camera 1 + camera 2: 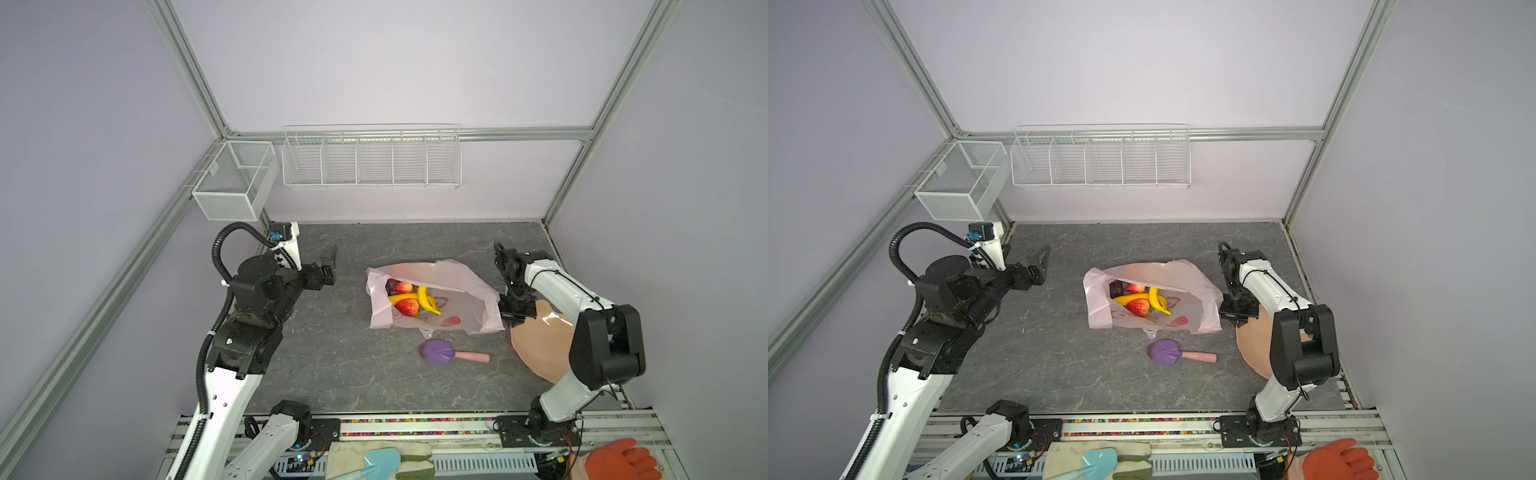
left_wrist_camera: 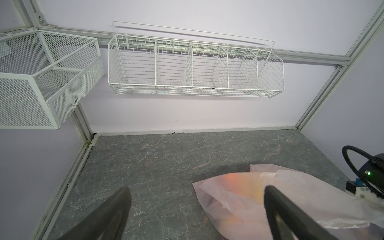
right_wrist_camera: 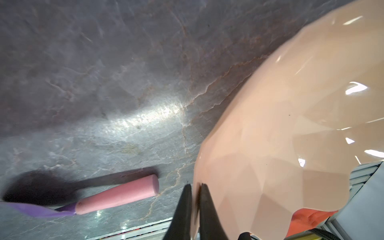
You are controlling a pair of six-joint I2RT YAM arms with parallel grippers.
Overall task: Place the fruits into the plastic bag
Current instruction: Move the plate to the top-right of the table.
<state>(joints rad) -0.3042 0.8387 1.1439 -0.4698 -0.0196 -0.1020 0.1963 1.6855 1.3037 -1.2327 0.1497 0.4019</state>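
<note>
Pale-pink translucent plastic bag (image 1: 461, 280) lies slumped, mouth open, between left hand (image 1: 330, 257) and right hand (image 1: 515, 316), nearer the right. Inside: two red strawberries (image 1: 407, 307), two yellow bananas (image 1: 428, 300).

The grey marbled table (image 1: 332, 365) holds a pink bag (image 1: 453, 278), a purple scoop (image 1: 436, 352) near it, and a tan plate (image 1: 540, 347) further right.

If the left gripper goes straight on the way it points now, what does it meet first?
Likely the back wall, near the wire rack: the open left gripper points over bare table. The plastic bag lies low beside one finger, seemingly off that line; depth is unclear.
</note>
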